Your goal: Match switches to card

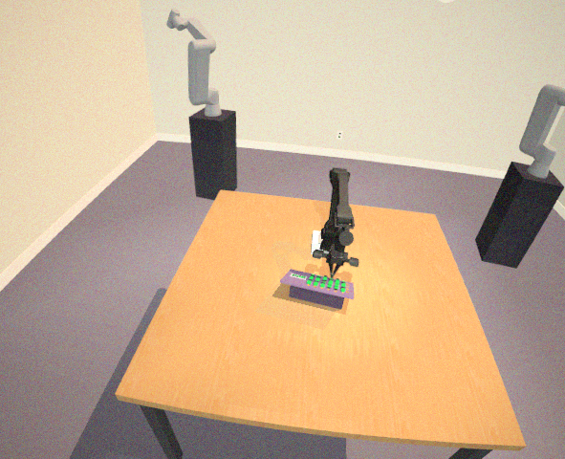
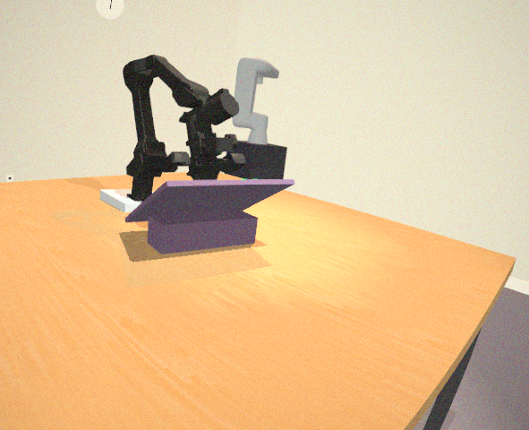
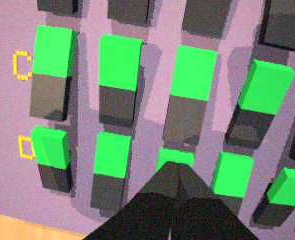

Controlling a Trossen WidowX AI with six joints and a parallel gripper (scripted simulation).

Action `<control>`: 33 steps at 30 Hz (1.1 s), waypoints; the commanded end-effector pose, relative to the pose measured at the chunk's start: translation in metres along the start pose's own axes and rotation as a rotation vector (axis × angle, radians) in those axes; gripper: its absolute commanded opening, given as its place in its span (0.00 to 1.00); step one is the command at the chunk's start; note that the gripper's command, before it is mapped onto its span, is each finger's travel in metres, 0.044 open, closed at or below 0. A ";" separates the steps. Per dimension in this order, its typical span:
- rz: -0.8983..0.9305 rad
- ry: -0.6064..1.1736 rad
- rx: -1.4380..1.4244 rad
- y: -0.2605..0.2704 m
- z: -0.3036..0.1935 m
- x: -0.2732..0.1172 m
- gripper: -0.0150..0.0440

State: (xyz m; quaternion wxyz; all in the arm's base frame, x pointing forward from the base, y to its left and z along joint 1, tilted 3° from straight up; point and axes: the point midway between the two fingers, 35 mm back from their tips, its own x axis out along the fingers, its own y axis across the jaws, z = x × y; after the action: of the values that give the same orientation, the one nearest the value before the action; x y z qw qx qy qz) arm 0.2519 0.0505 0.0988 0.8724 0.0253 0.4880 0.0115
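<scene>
My gripper (image 1: 332, 276) (image 3: 174, 171) is shut and empty, pointing down at the near side of the purple panel (image 1: 350, 292) (image 2: 200, 201) (image 3: 2, 187). In the wrist view its tips cover the dark half of the third switch (image 3: 175, 155) in row D; I cannot tell whether they touch it. Its green half shows beyond the tips. The other row D switches and the row C switches (image 3: 193, 72) show green far halves and dark near halves. Which halves are raised is hard to tell. The small card (image 1: 298, 276) lies on the panel beside the grid, too small to read.
Parts of another switch row (image 3: 207, 15) show beyond row C. The panel stands on a purple block (image 1: 315, 296) (image 2: 201, 235) on the wooden table (image 1: 272, 370) (image 2: 255, 333). The arm's white base (image 1: 315, 242) (image 2: 115, 200) is behind it. Two grey arms stand on black pedestals beyond the table.
</scene>
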 end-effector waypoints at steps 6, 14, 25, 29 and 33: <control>0.003 0.002 -0.005 0.001 0.000 0.002 0.25; 0.003 0.002 -0.005 0.001 0.000 0.003 0.25; 0.003 0.002 -0.005 0.001 0.000 0.004 0.25; 0.002 -0.011 -0.002 0.001 0.001 -0.028 0.25; 0.003 -0.022 -0.005 0.000 -0.003 -0.061 0.25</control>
State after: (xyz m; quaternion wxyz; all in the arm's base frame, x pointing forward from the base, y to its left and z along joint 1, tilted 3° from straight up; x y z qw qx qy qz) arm 0.2273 0.0501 0.1356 0.8749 0.0224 0.4835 0.0158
